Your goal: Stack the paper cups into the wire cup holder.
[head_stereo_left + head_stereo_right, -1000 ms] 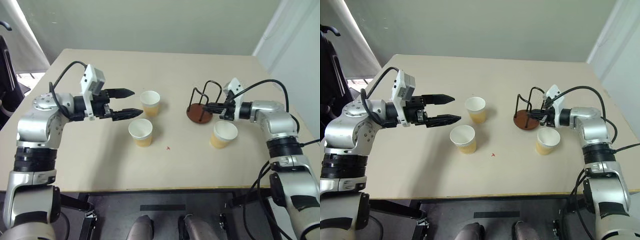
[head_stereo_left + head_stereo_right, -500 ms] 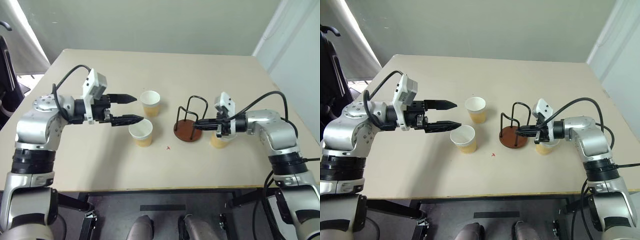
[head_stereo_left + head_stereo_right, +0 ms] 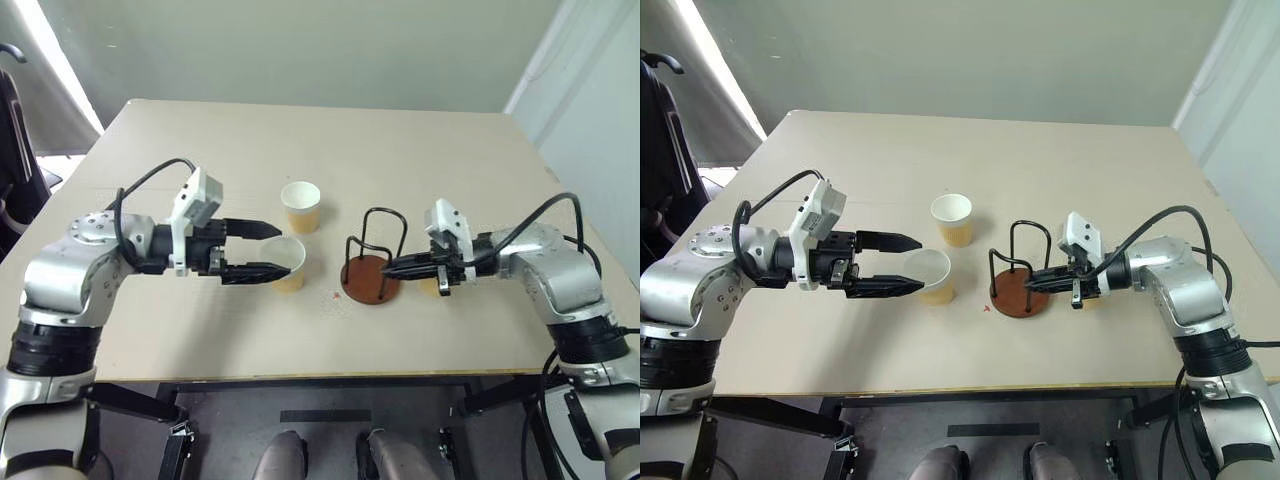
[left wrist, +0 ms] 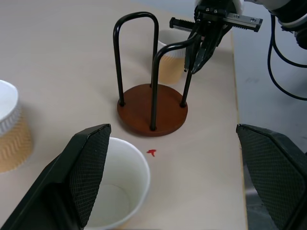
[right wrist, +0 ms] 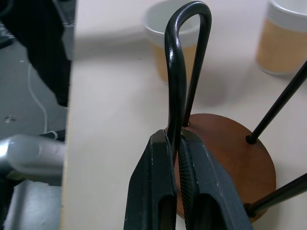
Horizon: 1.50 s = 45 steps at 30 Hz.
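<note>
1. The desk (image 3: 420, 150) is a beige rectangular top carrying all the task items; the wire cup holder is the reference landmark below.
2. The left end effector (image 3: 262, 250) lies level on the robot's left of the holder, pointing toward it. Its two black fingers are spread wide apart, both above a cup. Contact with that cup cannot be determined.
3. The right end effector (image 3: 385, 268) reaches in from the robot's right of the holder. Its fingers are pressed together, clamped on one black wire loop, as the right wrist view shows.
4. The wire cup holder (image 3: 368, 262) stands upright on its round reddish-brown base, near the desk's front centre.
5. The near paper cup (image 3: 288, 262) stands upright just to the robot's left of the holder, below the left fingers.
6. The far paper cup (image 3: 301, 206) stands upright beyond the near one, farther from the holder.
7. The third paper cup (image 4: 171, 62) stands just beside the holder, on its right-arm side.
8. A small red mark (image 4: 152, 153) lies on the desk beside the holder's base.
</note>
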### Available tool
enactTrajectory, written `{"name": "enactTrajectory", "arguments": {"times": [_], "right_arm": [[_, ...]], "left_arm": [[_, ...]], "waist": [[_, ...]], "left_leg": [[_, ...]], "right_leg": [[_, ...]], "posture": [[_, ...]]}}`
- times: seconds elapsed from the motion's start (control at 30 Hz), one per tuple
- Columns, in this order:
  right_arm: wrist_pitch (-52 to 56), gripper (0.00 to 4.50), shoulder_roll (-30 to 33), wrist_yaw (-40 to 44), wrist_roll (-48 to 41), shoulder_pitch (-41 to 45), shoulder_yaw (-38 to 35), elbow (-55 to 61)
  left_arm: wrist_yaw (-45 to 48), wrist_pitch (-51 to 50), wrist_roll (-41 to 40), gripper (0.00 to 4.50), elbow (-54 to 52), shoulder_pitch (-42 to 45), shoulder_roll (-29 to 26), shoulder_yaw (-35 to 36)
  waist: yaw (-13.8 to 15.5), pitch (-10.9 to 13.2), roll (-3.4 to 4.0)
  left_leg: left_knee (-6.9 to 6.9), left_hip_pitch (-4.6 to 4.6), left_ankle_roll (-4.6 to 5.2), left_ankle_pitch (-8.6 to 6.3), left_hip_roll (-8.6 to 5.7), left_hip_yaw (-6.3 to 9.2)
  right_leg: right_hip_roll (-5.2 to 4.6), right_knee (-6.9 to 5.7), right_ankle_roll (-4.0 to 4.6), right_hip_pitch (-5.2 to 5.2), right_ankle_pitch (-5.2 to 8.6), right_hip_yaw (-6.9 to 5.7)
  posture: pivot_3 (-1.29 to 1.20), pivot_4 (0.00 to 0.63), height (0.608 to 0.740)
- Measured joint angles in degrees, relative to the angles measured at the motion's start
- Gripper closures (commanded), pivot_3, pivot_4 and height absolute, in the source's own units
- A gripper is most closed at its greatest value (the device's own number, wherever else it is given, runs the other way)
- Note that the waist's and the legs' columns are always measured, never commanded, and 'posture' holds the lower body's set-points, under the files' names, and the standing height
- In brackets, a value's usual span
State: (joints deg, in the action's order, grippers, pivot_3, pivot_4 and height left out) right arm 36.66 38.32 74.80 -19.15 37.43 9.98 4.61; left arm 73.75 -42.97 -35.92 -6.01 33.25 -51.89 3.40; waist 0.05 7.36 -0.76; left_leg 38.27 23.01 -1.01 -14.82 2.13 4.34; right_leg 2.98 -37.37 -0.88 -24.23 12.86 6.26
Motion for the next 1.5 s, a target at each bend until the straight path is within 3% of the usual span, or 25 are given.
{"name": "enactTrajectory", "arguments": {"times": [0.53, 1.5], "right_arm": [[-5.39, 4.48, 0.58, 3.05, -0.35, 0.38, 2.83, 2.04], [-16.59, 4.48, -2.68, 6.31, 6.02, 5.89, 8.34, -11.32]], "left_arm": [[3.76, -4.97, -5.79, 0.0, -5.49, -4.81, -7.8, 1.49], [2.38, -4.91, -6.79, 0.0, -6.6, -5.75, -8.38, 2.36]], "waist": [[-0.07, 0.0, 0.0], [-0.23, 0.0, 0.01]], "left_leg": [[0.01, -0.06, 0.16, 0.04, 0.0, 0.0], [-0.01, -0.07, 0.19, 0.09, 0.0, 0.0]], "right_leg": [[0.0, -0.15, 0.12, -0.02, -0.09, 0.0], [0.0, -0.51, 0.44, -0.21, -0.11, -0.01]], "posture": [[0.0, 0.15, 0.74], [0.0, 0.15, 0.74]]}}
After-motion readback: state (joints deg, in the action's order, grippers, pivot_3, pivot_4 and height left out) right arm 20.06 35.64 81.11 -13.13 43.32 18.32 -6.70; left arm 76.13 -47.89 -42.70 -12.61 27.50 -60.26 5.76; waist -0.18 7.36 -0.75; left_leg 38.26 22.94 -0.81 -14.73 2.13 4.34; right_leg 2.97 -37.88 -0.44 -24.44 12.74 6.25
